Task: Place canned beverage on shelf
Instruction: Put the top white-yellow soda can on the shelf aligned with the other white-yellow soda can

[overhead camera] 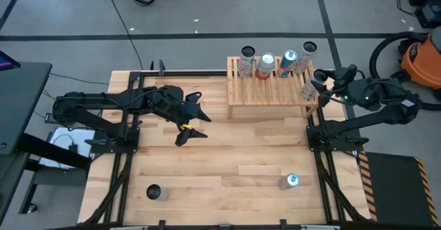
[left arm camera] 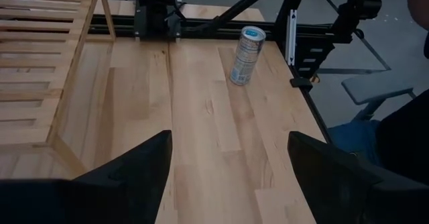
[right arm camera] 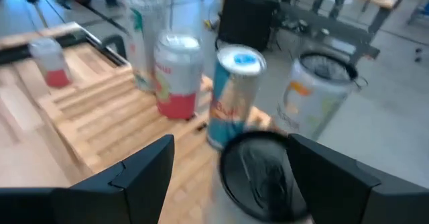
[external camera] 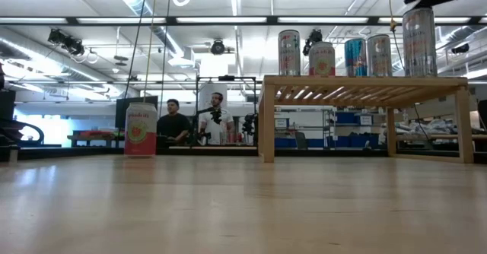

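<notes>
Low in the high view, a short dark-topped can [overhead camera: 154, 191] and a silver cylindrical can [overhead camera: 289, 182] stand on the pale plank table [overhead camera: 227, 154]. Mid-frame, the left gripper [overhead camera: 191, 124] hovers with fingers spread, empty. At upper right, the right gripper [overhead camera: 318, 85] reaches for a tall smooth can [overhead camera: 311, 89] at the slatted light-wood shelf [overhead camera: 270, 87], beside four upright cans [overhead camera: 275, 63].

Both arms: matte black, slim jointed links on black frame bases bolted at the table's side edges. Left gripper [overhead camera: 192, 122]: two black wedge-shaped fingers [left arm camera: 127, 177], a yellow mark near the wrist. Right gripper [overhead camera: 318, 84]: same black fingers [right arm camera: 141, 167], green light glowing on the wrist housing.
</notes>
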Tool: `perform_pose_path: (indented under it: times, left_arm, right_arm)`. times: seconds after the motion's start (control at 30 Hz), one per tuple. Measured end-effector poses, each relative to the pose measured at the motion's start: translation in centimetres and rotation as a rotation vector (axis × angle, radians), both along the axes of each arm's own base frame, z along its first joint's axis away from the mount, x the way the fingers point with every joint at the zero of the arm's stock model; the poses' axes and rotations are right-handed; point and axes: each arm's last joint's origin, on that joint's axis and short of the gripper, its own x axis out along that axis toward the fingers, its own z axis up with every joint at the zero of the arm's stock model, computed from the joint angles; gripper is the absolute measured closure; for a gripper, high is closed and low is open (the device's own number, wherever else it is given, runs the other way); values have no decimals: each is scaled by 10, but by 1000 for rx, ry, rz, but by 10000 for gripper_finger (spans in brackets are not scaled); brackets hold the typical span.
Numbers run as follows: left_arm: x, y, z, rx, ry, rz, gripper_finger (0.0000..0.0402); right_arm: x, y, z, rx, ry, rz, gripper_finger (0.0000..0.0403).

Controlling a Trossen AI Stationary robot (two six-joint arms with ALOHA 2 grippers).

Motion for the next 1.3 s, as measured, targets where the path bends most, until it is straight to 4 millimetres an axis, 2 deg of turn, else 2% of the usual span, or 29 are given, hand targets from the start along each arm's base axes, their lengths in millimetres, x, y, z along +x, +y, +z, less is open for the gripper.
perform_pose_path:
  times: [0.2,0.63,0.93,1.1,1.3]
  left_arm:
    - [-1,0,-1,0,16,0,102]
    - [-1,0,-2,-20,23,11,102]
    - [-1,0,-2,-21,23,12,102]
    - [-1,0,-2,-20,27,12,102]
    - [-1,0,-2,-20,27,12,102]
  right_arm:
    - [-3,-1,12,-34,-42,10,106]
    - [-12,-2,2,19,-3,-70,106]
    - [-11,-2,1,37,-15,-67,106]
    - [-5,-1,-8,40,12,-72,106]
    - [-4,-1,-10,23,23,-84,106]
